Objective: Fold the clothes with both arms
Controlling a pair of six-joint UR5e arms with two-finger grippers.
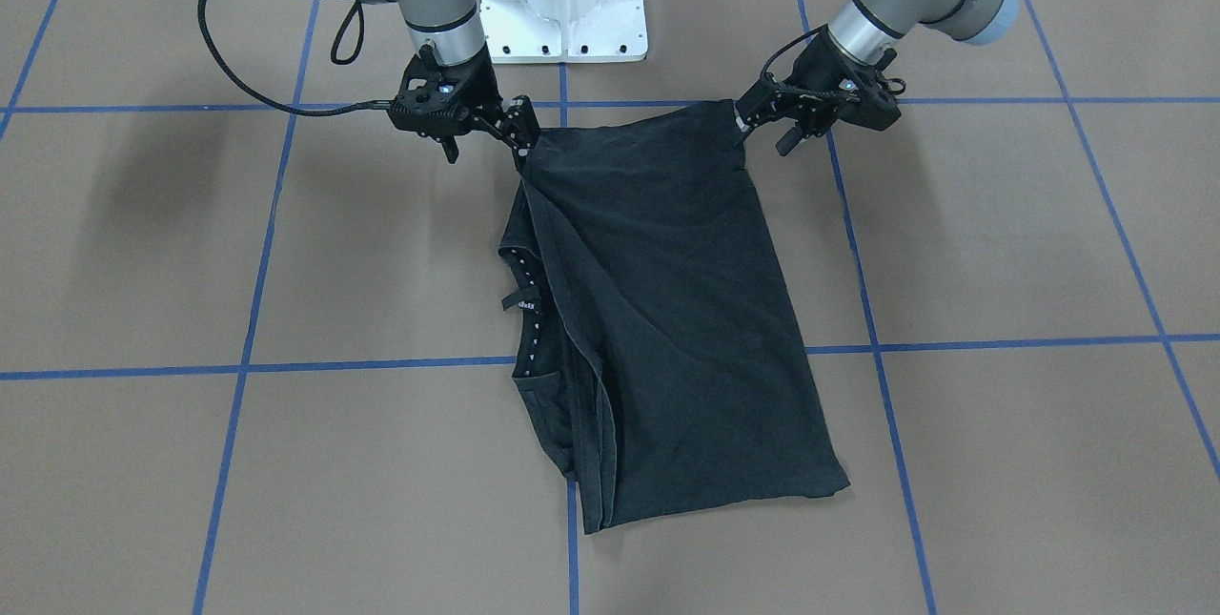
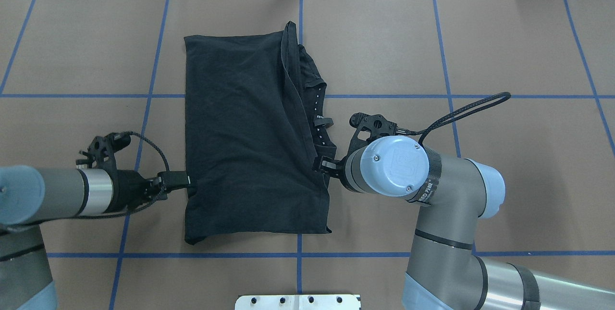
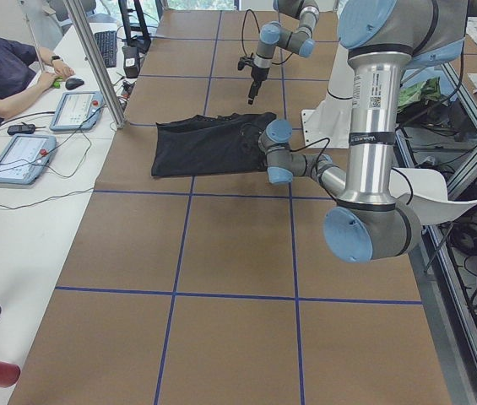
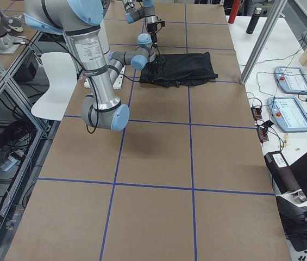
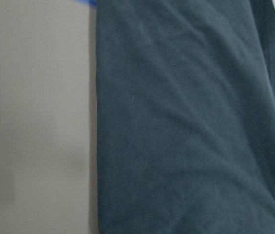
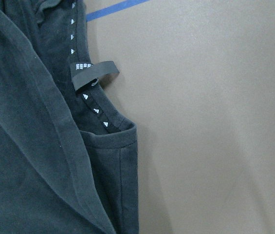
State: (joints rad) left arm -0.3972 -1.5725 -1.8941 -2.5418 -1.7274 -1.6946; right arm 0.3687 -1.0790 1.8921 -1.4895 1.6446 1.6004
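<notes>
Matt black cloth T-shirt [image 1: 658, 310], matt brown table [image 1: 1001, 243]

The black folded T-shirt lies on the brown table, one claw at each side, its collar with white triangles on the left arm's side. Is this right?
Not quite: the collar with white triangles is on the right arm's side of the black folded T-shirt, by the right claw, as the overhead exterior view shows. The rest holds.
</notes>
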